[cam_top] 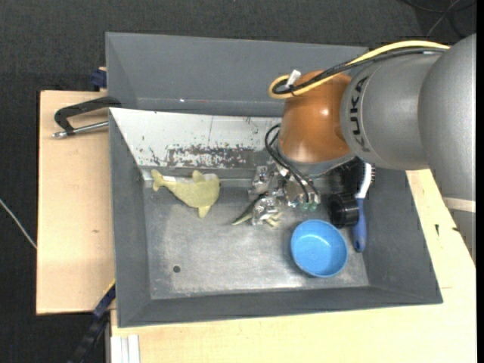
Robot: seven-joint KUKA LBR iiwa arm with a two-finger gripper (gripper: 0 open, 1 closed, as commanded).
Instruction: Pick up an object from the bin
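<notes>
**Position.** The gripper (265, 210) sits low in the bin (212, 267), near the middle of the floor and close to the back wall. Whether it is open or closed cannot be told. The mechanism reads as a tangle of metal and cable below the orange wrist cover (314, 127), and nothing can be confirmed as held.

**Candidate item.** A small, thin, pale olive piece (244, 218) lies on the floor just beside the gripper's lower-left edge, possibly touching it. Its kind is unclear. It is the nearest loose thing and is judged the likely pick.

**Procedure.**
1. Centre the gripper over the piece before closing, with the closing direction across its narrow dimension.
2. The piece lies flat on the metal, so descend almost to the floor.
3. Close gently and lift straight up.
4. Verify the catch before clearing the rim.

**Surroundings.**
- A yellow dolphin toy (193, 189) lies to the left, near the back wall and apart from the gripper.
- A blue bowl (319, 249) stands upright just to the lower right. A sideways shift in that direction would strike its rim.
- By the right wall lie a black object (342, 210) and a blue-handled brush (358, 225), partly under the arm (408, 104).
- The left half of the floor offers room for repositioning.
</notes>
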